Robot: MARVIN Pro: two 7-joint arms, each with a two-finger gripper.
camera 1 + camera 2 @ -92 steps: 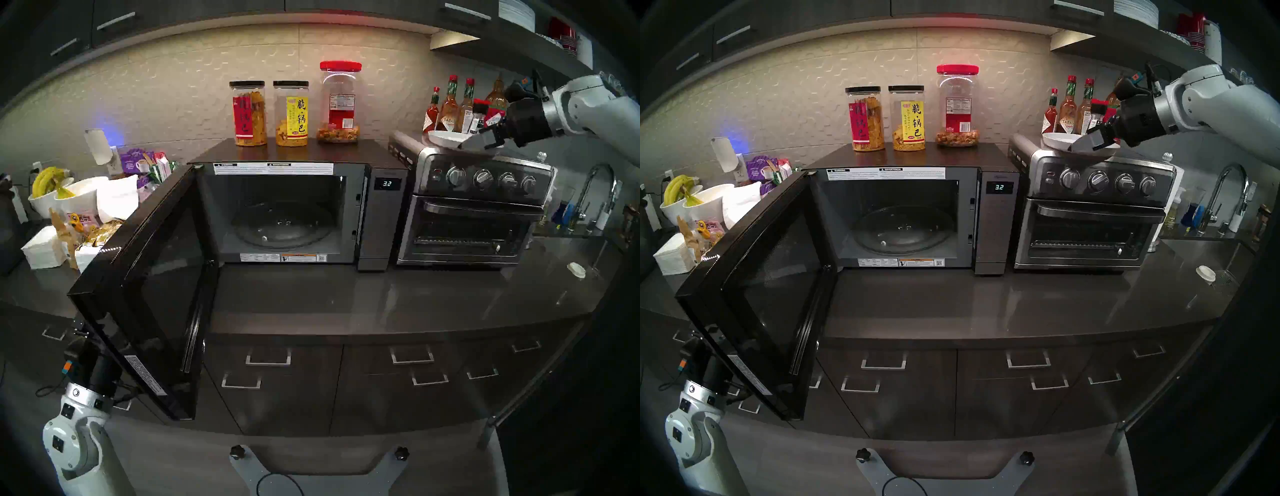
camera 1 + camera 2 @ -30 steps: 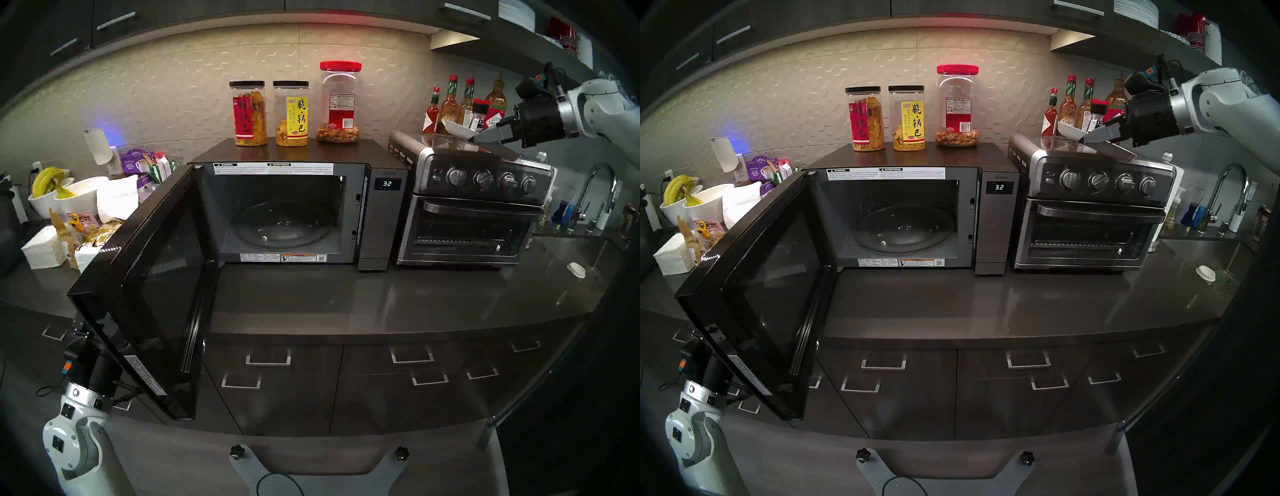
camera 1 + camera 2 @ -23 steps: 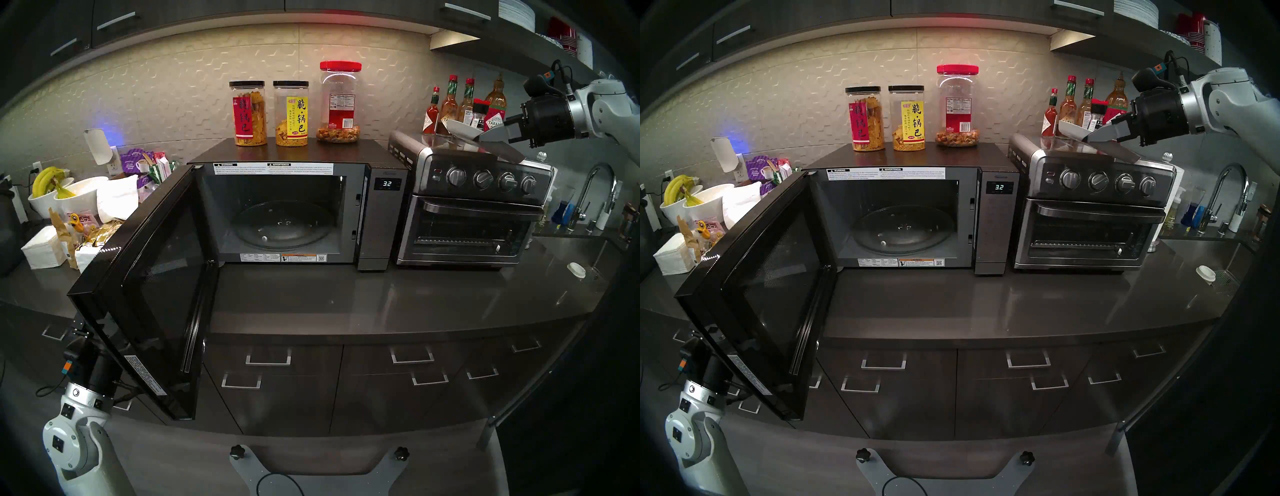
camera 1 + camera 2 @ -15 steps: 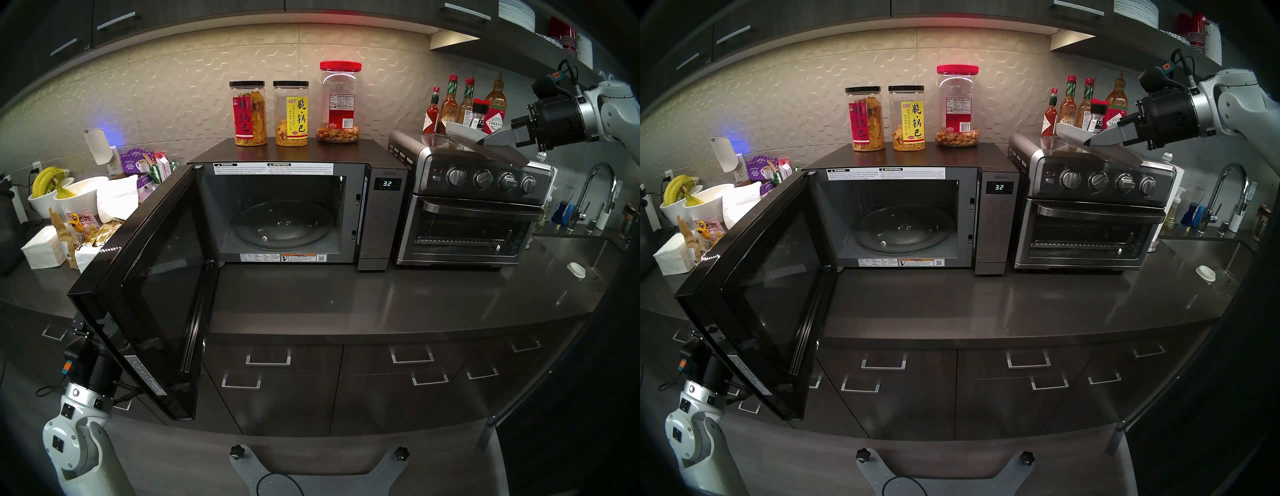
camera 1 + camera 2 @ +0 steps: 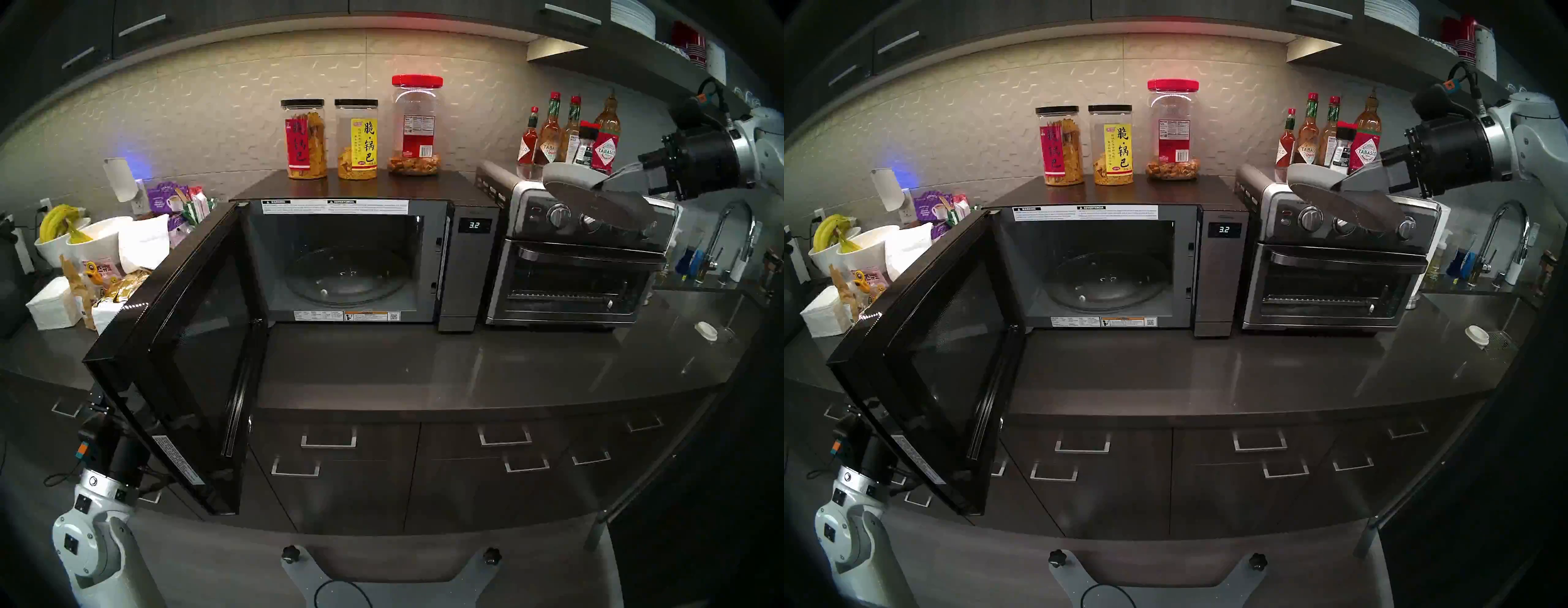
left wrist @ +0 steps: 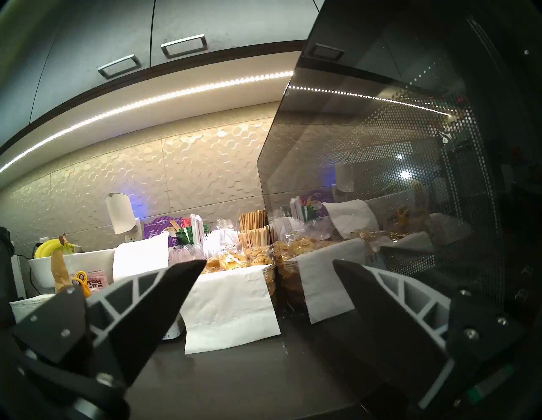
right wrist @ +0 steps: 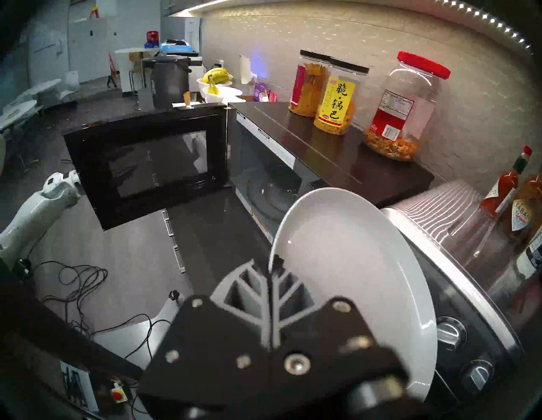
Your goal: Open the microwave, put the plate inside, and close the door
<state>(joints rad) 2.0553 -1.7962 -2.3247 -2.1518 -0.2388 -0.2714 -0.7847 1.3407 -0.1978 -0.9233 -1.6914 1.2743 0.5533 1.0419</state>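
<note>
- The plate (image 5: 594, 199) hangs tilted at the right of the frame, over the toaster oven (image 5: 581, 271), my right gripper (image 7: 271, 274) clamped on its rim.
- I should level it before the microwave (image 5: 348, 259) cavity, clearing the open door (image 5: 186, 352).
- My left gripper (image 6: 269, 267) waits with fingers apart.

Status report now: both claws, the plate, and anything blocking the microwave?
Right claw shut on plate, tilted over toaster oven. Left claw open, empty. Door open, microwave unblocked.
</note>
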